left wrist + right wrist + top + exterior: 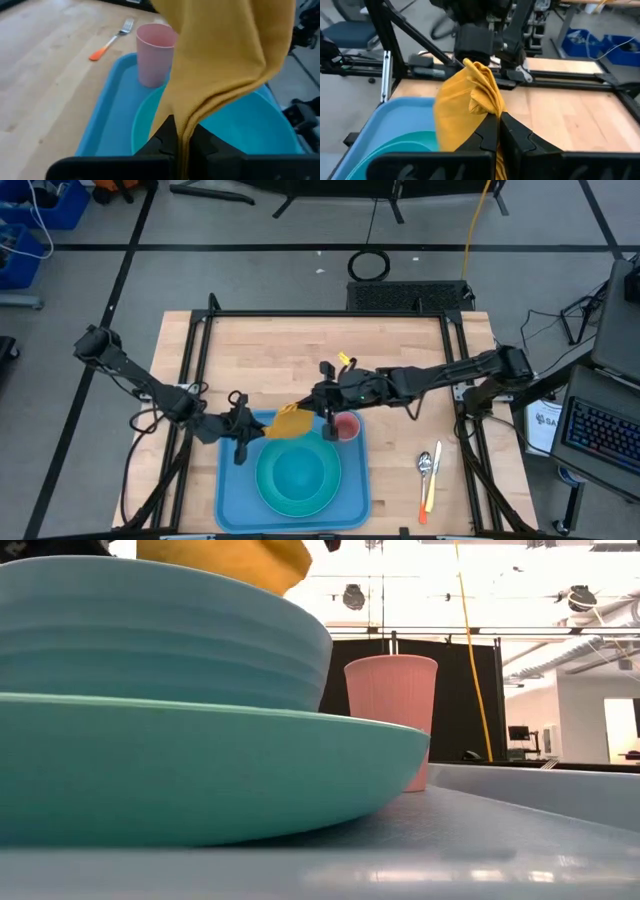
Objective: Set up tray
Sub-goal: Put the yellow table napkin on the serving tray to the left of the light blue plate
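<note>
The blue tray (232, 505) is lying at the table's (400, 340) near edge, carrying a teal plate (298, 479) and pink cup (346, 426). Above it, the left gripper (243, 432) and right gripper (318, 408) are both pinching the yellow-orange napkin (289, 422), fingers closed on cloth.

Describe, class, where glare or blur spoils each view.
Low view: bright ceiling glare behind the pink cup, and the teal plate looms blurred up close. Left wrist view: the yellow napkin is soft. High view: evenly lit.
</note>
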Controlling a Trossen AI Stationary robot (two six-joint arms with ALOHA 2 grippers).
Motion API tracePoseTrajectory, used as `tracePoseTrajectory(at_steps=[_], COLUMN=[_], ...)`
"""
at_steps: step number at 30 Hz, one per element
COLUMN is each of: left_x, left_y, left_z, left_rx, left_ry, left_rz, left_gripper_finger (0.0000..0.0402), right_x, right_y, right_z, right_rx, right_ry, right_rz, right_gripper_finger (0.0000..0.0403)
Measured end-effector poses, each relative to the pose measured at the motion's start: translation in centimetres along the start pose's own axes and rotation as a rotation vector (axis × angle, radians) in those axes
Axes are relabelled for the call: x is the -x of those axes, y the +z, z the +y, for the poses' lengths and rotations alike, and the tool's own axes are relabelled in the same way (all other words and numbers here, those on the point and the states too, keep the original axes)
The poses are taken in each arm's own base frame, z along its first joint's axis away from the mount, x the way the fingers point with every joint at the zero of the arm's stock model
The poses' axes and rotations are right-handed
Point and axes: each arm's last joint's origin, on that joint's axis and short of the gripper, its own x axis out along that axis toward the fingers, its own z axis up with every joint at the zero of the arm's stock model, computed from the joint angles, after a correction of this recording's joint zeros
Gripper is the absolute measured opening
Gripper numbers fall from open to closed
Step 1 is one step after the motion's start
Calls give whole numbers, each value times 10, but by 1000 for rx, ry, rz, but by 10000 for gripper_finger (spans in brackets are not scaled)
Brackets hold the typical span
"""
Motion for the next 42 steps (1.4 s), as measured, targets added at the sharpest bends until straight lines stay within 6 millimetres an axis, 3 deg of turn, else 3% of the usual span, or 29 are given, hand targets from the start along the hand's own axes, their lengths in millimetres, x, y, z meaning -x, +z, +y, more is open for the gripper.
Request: tracePoseTrajectory(at_steps=[9,16,29,42], left_x=[9,17,31,48], left_y=[-14,-26,-39,-52], left_z=[-7,-13,-25,-37], left_rx=[90,152,244,357], left_ry=[40,70,28,-6], left_rz=[45,75,102,102], left_gripper_finger=[10,10,8,8], right_x=[-10,-12,-59,-66], right_y=[-2,2,-25,-25], right_z=[-21,-25,-33,-37], right_rx=[-4,-7,-74,-64], right_ry=[23,62,211,232], right_rz=[-28,-73,-115,-179], right_gripper_finger=[0,0,0,0])
